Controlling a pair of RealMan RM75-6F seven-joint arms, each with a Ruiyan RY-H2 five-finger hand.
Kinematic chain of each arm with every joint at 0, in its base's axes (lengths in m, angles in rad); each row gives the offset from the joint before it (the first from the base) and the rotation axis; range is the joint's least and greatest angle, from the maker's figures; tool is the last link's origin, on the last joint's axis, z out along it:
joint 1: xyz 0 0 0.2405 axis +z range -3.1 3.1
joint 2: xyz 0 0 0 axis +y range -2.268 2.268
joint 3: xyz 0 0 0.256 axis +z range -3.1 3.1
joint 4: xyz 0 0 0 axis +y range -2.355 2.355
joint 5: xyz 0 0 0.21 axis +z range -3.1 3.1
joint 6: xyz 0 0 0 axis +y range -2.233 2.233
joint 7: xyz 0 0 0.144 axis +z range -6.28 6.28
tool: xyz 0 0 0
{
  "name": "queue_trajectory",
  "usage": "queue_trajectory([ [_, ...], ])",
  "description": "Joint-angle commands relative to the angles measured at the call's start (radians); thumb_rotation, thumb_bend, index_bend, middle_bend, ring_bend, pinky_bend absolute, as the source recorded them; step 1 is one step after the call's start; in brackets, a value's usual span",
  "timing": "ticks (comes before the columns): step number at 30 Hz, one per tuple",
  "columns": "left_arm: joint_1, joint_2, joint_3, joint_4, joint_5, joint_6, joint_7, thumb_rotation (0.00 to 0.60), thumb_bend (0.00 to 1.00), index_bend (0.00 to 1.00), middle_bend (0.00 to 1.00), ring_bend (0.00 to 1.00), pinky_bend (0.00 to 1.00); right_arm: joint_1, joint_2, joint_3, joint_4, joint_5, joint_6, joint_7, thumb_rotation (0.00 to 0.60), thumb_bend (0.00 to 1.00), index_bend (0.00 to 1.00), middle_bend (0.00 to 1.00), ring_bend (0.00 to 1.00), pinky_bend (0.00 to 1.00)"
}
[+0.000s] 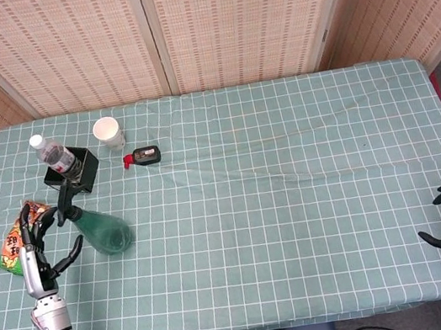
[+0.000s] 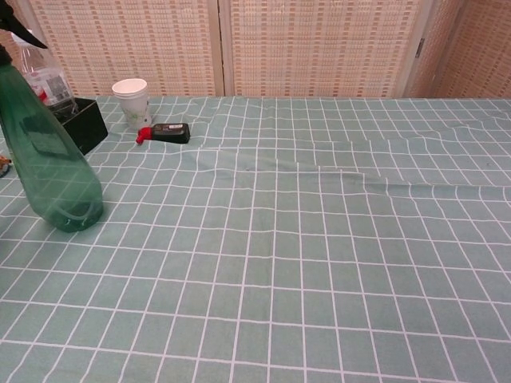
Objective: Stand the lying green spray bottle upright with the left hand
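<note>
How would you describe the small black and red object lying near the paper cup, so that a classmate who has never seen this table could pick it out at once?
Start at the green checked tablecloth and go to its far left corner, where a white paper cup stands beside a black box holding a clear plastic water bottle. Just right of the cup lies the small flat black object with a red end. Unlike its upright neighbours, it lies flat.

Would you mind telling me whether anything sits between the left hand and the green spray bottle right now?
Nothing visible does. The left hand is open just left of the green spray bottle, which stands upright on the tablecloth; only bare cloth shows between them. The snack bag lies under and behind the hand.
</note>
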Motion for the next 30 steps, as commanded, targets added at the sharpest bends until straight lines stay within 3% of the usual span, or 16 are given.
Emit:
queue_trajectory([
  [1,0.031,0.029,0.012,-0.05,0.016,0.03,-0.005,0.6,0.16,0.0,0.21,0.16,0.18,0.0,0.002,-0.002,0.004,-0.003,0.001,0.008,0.6,0.0,0.46,0.34,0.19,0.19],
  [6,0.053,0.076,-0.032,-0.101,-0.013,0.058,0.01,0.6,0.33,0.02,0.19,0.14,0.19,0.0,0.005,-0.008,0.012,-0.011,0.006,0.031,0.6,0.0,0.46,0.34,0.19,0.19],
  [13,0.065,0.198,-0.1,-0.169,-0.027,0.06,0.043,0.6,0.34,0.07,0.19,0.14,0.19,0.002,0.008,-0.011,0.016,-0.014,0.003,0.043,0.6,0.0,0.47,0.34,0.19,0.19],
  [16,0.059,0.29,-0.104,-0.189,-0.059,-0.012,0.123,0.6,0.34,0.1,0.2,0.16,0.19,0.003,0.011,-0.012,0.01,-0.012,-0.001,0.038,0.6,0.0,0.47,0.34,0.19,0.19],
  [19,0.046,0.444,-0.05,-0.209,-0.124,-0.168,0.332,0.6,0.35,0.22,0.22,0.18,0.21,0.003,0.013,-0.013,0.005,-0.01,-0.003,0.034,0.6,0.0,0.47,0.34,0.19,0.19],
  [22,0.036,0.517,0.036,-0.164,-0.056,-0.229,0.491,0.6,0.35,0.31,0.24,0.18,0.24,0.002,0.014,-0.013,0.001,-0.008,-0.004,0.03,0.6,0.0,0.47,0.34,0.19,0.19],
  [26,0.018,0.548,0.176,-0.07,0.091,-0.312,0.634,0.6,0.31,0.27,0.23,0.18,0.25,0.003,0.013,-0.011,-0.007,-0.006,-0.006,0.011,0.6,0.0,0.47,0.34,0.19,0.19],
  [30,0.003,0.544,0.189,-0.072,0.104,-0.308,0.693,0.6,0.25,0.15,0.15,0.09,0.18,0.005,0.016,-0.011,-0.024,0.0,-0.016,-0.016,0.6,0.0,0.47,0.34,0.19,0.19],
])
